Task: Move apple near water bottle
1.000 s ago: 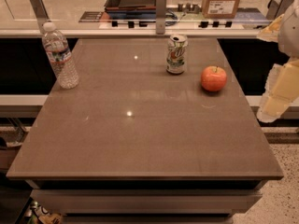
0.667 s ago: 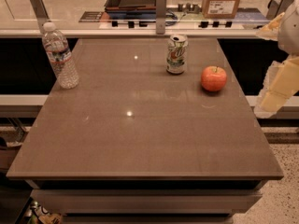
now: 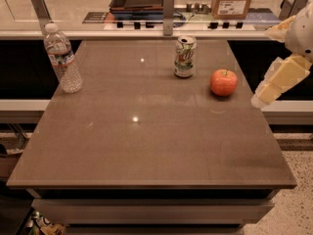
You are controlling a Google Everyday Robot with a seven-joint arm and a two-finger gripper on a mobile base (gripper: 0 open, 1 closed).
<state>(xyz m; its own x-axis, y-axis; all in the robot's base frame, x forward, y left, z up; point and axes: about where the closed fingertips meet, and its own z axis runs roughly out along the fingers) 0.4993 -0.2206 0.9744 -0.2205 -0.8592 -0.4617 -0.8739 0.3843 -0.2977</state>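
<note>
Your brown tabletop [image 3: 146, 146] carries three things. The water bottle [image 3: 62, 60] stands upright by the far left edge, and the soda can [image 3: 185, 57] stands upright at the far middle. The apple [image 3: 224, 82] sits just right of the can. Your hand [image 3: 264, 94] hangs at the right edge, near the apple but apart from it.

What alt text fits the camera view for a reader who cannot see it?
A red-orange apple sits at the right of a brown table, beside a soda can, while the water bottle stands upright at the left edge. The gripper hangs past the table's right edge, near the apple but not touching it.
</note>
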